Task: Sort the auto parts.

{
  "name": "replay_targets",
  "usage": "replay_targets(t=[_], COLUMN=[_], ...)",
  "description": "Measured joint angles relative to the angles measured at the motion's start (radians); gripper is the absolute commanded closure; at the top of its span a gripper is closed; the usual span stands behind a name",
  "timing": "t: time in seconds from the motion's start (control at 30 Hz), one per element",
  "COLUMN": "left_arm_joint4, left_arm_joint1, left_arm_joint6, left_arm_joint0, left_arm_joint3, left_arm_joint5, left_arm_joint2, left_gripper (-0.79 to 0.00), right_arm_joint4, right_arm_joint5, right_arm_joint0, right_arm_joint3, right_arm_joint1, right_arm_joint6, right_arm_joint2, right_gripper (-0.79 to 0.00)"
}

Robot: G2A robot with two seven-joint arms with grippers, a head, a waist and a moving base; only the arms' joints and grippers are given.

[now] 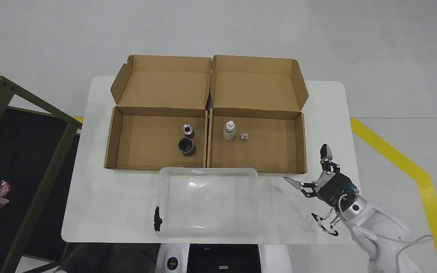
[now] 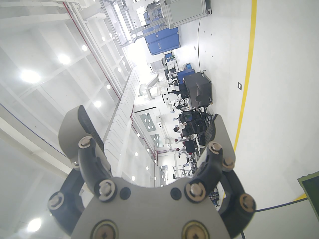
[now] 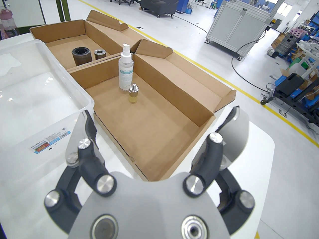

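Observation:
Two open cardboard boxes stand side by side at the back of the white table. The left box (image 1: pixel 136 147) (image 3: pixel 59 29) holds a large dark ring-shaped part (image 1: pixel 186 145) (image 3: pixel 81 55) and a smaller metal sleeve (image 1: pixel 186 129) (image 3: pixel 100 54). In the right box (image 1: pixel 280 150) (image 3: pixel 172 80) a clear spray bottle (image 1: pixel 230 130) (image 3: pixel 125 69) stands beside a small brass fitting (image 1: pixel 244 136) (image 3: pixel 133 95). My right gripper (image 1: pixel 308 166) (image 3: pixel 160 114) is open and holds nothing, just off that box's near right corner. My left gripper (image 2: pixel 148 115) is open too, holding nothing and facing the hall and its ceiling.
A clear plastic bin (image 1: pixel 164 198) (image 3: pixel 63 69) with nothing in it sits in front of the boxes, at the table's near edge. A small dark shape (image 1: pixel 158 218) shows at its near left corner. A green metal frame (image 1: pixel 34 170) stands left of the table.

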Motion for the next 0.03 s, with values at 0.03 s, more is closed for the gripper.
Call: replay_targets(t=[0.03], left_arm_joint4=[0.0], left_arm_joint1=[0.0], left_arm_joint6=[0.0], left_arm_joint0=[0.0], left_arm_joint3=[0.0], left_arm_joint5=[0.0], left_arm_joint2=[0.0], left_gripper=[-0.784], right_arm_joint4=[0.0], right_arm_joint5=[0.0], right_arm_joint0=[0.0], right_arm_joint3=[0.0], right_arm_joint1=[0.0], right_arm_joint6=[0.0], right_arm_joint2=[0.0], right_gripper=[-0.785])
